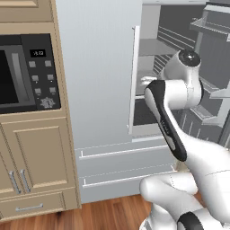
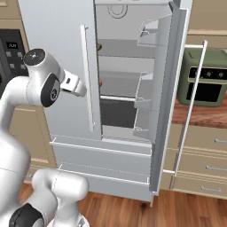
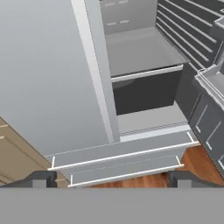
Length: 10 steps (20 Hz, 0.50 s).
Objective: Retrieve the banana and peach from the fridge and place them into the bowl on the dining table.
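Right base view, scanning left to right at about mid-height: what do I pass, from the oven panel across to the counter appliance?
Black oven panel → robot arm → shut left fridge door with its white bar handle → open fridge interior shelves → swung-open right door → its long white handle → green countertop oven.

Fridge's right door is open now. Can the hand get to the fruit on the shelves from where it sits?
Probably not. The fridge stands with its right door swung wide, and the open hand faces the shelves. The small brown fruit sits mostly behind the closed left door's edge.
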Available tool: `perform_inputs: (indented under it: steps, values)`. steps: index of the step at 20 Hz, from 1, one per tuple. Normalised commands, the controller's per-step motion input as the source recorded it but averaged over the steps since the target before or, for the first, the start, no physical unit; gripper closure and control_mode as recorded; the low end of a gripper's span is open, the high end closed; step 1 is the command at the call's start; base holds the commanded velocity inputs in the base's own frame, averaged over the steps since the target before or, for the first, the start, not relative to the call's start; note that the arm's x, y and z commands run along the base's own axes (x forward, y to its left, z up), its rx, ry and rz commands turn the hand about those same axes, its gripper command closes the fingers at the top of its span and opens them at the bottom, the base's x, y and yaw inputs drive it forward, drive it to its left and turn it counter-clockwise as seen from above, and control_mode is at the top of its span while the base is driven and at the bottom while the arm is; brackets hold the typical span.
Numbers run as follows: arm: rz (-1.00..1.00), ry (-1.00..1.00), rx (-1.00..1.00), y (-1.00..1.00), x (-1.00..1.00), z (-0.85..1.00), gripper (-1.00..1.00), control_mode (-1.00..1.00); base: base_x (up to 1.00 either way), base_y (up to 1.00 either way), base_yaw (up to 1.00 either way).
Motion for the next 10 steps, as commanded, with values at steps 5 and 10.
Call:
perform_inputs:
  steps: [5, 10]
  values:
    - [0.0, 0.0, -0.01, 0.4, 0.62, -0.06, -1.0, -1.0, 0.0, 0.0, 0.0]
    - [0.0, -0.02, 0.0, 0.0, 0.63, -0.07, -1.0, -1.0, 0.0, 0.0, 0.0]
